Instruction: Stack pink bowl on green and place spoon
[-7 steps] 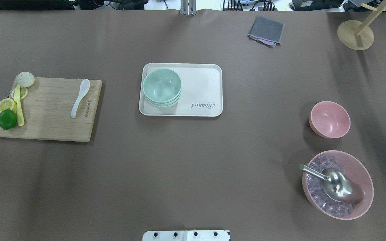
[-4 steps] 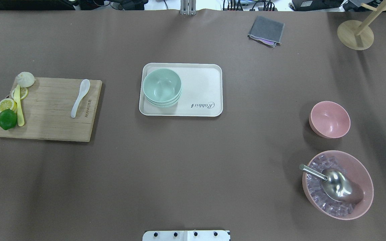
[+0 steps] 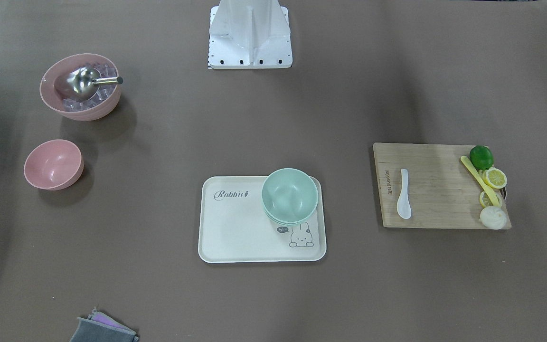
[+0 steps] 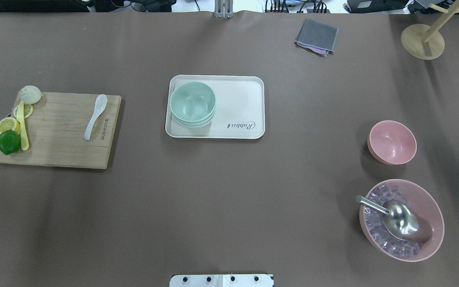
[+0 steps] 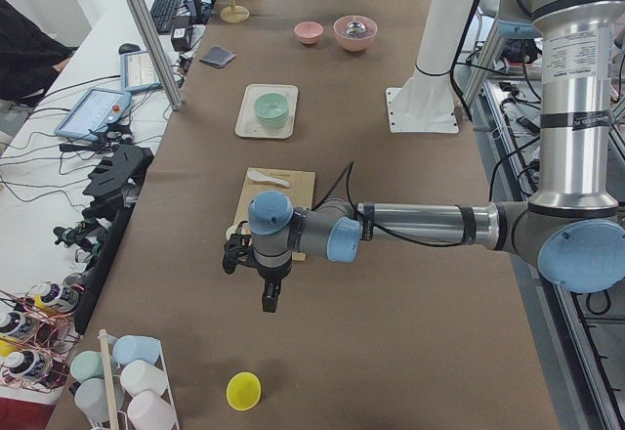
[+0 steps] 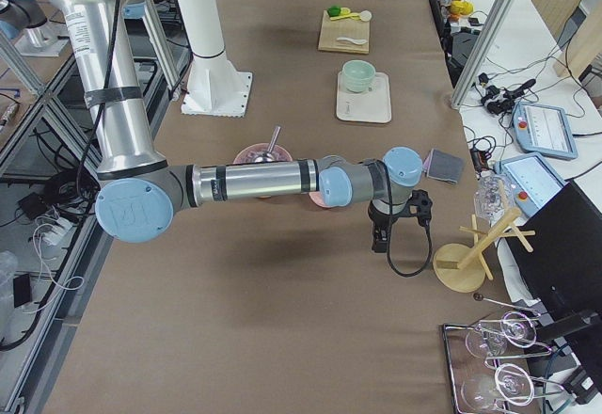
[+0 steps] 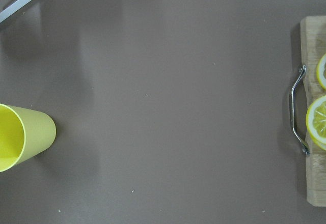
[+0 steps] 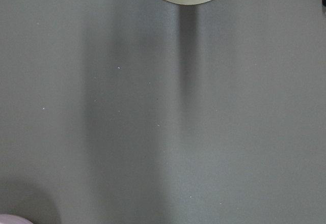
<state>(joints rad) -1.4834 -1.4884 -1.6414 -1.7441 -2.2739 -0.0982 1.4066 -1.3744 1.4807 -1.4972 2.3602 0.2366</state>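
Pink bowl (image 4: 391, 142) sits well apart from stacked green bowls (image 4: 192, 103).

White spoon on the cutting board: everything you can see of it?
The white spoon is a short, glossy, one-piece soup spoon, ceramic or plastic by its look, with a rounded scoop and tapering handle. It lies flat on the wooden cutting board, near the edge facing the tray, beside the board's printed lettering. Its scoop points away from the robot, handle toward it, slightly slanted. Only the board touches it.
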